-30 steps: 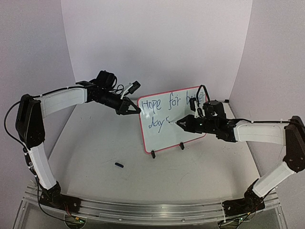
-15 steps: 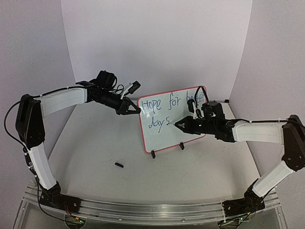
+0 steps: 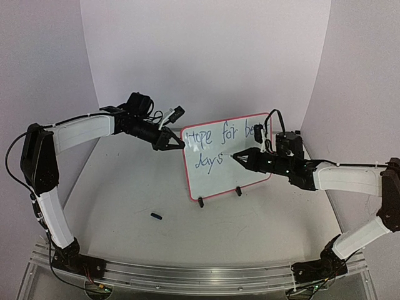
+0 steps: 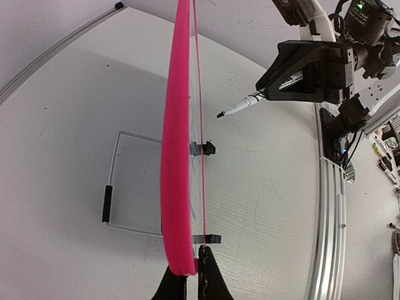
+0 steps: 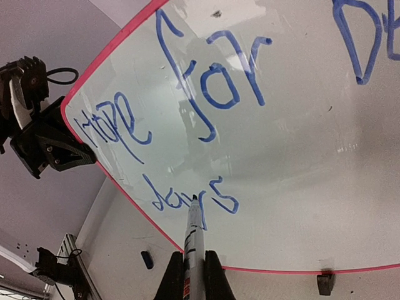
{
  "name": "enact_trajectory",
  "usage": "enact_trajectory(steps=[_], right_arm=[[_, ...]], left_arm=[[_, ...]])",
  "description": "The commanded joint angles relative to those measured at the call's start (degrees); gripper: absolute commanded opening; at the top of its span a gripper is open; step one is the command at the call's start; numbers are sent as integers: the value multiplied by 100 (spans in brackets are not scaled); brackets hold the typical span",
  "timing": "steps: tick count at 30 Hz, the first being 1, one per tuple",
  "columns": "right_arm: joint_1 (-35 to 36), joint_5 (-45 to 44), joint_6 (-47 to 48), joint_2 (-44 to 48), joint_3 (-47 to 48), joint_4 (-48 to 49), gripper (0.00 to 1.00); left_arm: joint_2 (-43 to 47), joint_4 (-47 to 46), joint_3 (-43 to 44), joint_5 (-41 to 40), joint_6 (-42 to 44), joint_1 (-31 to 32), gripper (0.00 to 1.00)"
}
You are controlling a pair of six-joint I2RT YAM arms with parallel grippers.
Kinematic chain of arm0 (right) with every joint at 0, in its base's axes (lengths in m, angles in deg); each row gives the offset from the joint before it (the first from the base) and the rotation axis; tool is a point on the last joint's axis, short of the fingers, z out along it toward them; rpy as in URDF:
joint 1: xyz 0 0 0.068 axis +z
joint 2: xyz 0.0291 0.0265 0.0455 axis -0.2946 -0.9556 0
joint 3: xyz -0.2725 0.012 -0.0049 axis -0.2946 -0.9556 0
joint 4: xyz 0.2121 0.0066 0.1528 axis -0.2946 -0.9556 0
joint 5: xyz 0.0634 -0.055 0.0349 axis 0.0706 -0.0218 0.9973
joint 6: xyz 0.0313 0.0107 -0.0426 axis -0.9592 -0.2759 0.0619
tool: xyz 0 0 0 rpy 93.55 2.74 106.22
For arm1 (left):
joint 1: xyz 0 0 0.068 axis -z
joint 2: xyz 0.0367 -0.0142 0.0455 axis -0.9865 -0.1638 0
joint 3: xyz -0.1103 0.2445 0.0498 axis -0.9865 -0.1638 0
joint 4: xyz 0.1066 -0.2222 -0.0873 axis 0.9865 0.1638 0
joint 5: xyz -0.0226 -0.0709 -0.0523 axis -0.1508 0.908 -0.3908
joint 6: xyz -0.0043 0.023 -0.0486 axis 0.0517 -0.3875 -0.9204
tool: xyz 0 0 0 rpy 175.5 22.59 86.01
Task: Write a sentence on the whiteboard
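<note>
The whiteboard (image 3: 225, 178) stands upright mid-table on two black clip feet, red-pink framed. The sentence (image 3: 215, 134) is in blue, "Hope for be…" above "days"; my right arm hides the end of the first line. It shows large in the right wrist view (image 5: 206, 94). My left gripper (image 3: 175, 143) is shut on the whiteboard's upper left edge (image 4: 177, 187). My right gripper (image 3: 251, 159) is shut on a marker (image 5: 193, 250). The marker tip (image 4: 220, 115) is a little off the board, just right of "days".
A small black marker cap (image 3: 156, 216) lies on the table in front of the whiteboard, toward the left. White walls close the back and sides. A metal rail (image 3: 187, 275) runs along the near edge.
My right gripper finished the "s" of "days", then moved the marker tip up, right and off the board. My left gripper and the whiteboard have not moved.
</note>
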Motion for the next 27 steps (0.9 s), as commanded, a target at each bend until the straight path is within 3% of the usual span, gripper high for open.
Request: enact_trajectory(steps=[1,27], right_arm=[[-78,-333,45,106,-137,-99,0],[-98,-568,213,-364,147,-214,0]], left_arm=[[-224,906,-174,-349,370,211,0],[-247,908,-174,-355,376,211,0]])
